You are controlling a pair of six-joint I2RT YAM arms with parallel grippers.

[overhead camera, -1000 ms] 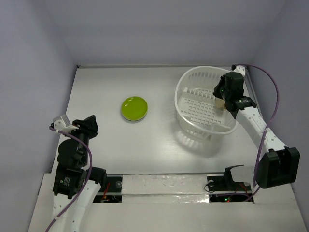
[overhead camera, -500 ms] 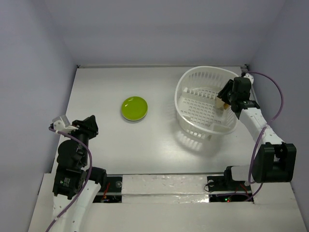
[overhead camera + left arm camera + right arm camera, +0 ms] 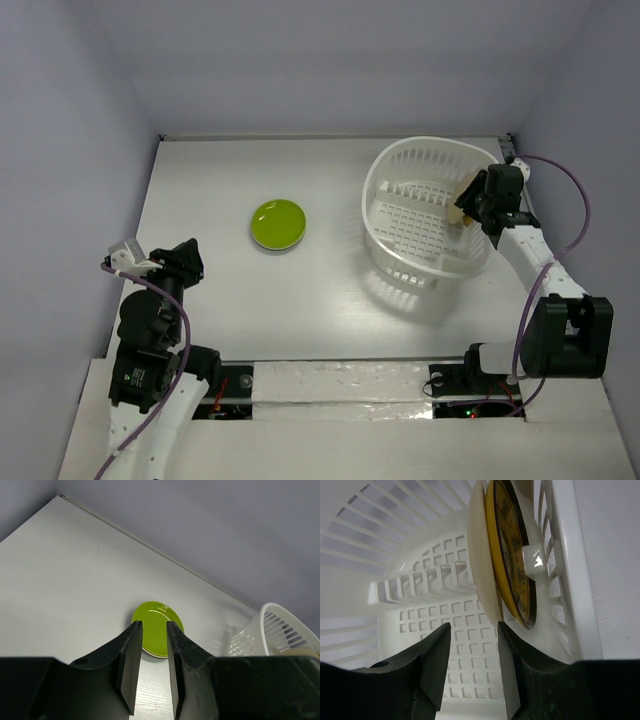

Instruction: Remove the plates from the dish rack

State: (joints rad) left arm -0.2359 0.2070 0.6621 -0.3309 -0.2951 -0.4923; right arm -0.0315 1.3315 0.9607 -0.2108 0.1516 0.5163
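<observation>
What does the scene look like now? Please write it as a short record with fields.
rack: white dish rack, on the right side of the table
plates in rack: cream plate and yellow patterned plate, upright, side by side by the wall
plate out: lime green plate, flat on the table, left of the rack
left hand: slightly open, empty
right hand: open, empty, in the rack near the cream plate's edge

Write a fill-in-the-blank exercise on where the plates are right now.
The lime green plate lies flat on the ____.
The cream plate and the yellow patterned plate stand on edge inside the ____.
The open right tool grips ____.
Missing words: table; dish rack; nothing.
</observation>
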